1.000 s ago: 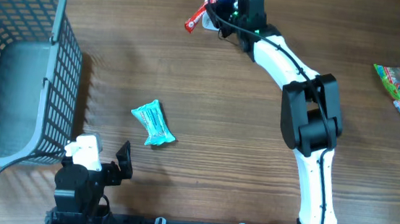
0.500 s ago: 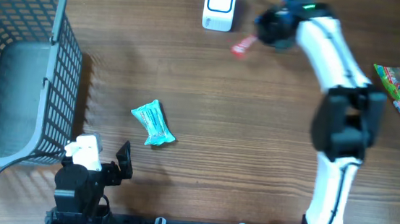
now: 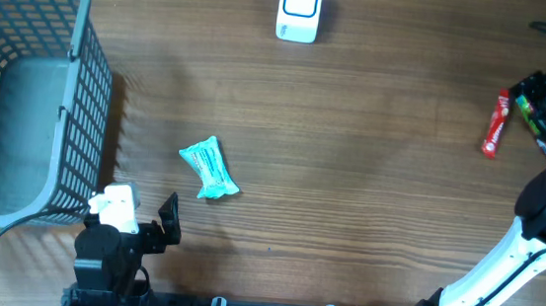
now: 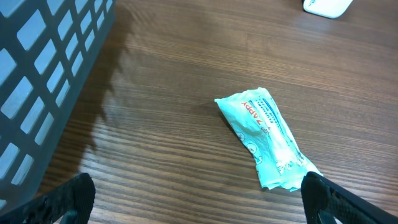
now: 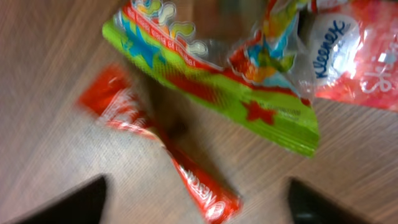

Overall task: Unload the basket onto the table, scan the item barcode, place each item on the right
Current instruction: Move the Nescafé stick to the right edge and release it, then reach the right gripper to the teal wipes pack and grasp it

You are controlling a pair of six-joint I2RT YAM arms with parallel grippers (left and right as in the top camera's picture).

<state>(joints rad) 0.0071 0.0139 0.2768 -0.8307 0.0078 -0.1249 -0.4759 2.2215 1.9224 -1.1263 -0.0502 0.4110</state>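
The spread fingers of the right end effector [image 5: 194, 205] are seen in the right wrist view, with nothing clamped between them. The red stick packet [image 5: 163, 149] is seen dropping onto the bench [image 5: 56, 162], just beside a green snack bag [image 5: 211, 81] and a Kleenex pack [image 5: 339, 37]. In the overhead view the scanner [image 3: 299, 9] is shown, well apart from the red stick packet at the far edge. There its long axis runs nearly far-to-near, with the far end tilted slightly right. The left end effector [image 4: 199, 205] is held apart and empty near a teal packet [image 4: 267, 143].
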